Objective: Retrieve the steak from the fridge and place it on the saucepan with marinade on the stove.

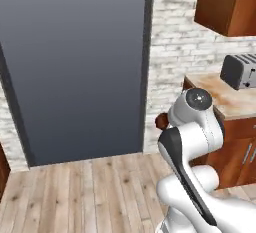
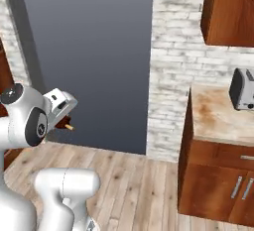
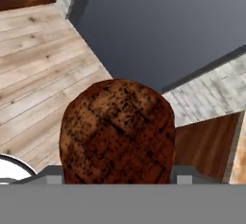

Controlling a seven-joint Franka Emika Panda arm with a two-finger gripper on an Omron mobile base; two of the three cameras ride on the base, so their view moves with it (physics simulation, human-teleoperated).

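The steak (image 3: 117, 131), a dark reddish-brown lumpy piece, sits between my gripper's (image 3: 120, 177) two fingers, and the gripper is shut on it. In the left base view a bit of the steak (image 1: 161, 122) peeks out to the left of the arm's wrist, held in the air above the wooden floor. A doorway (image 1: 75, 67) stands in front as a tall flat grey face, also seen in the right base view (image 2: 94, 51) and behind the steak in the hand view (image 3: 168, 26). The saucepan and the stove are out of view.
A wooden counter (image 2: 218, 116) with a grey toaster (image 2: 243, 88) stands to the right, drawers below and a brown wall cabinet (image 2: 230, 9) above. A white brick wall (image 2: 173, 76) separates it from the doorway. Open wooden floor (image 1: 75, 192) lies ahead.
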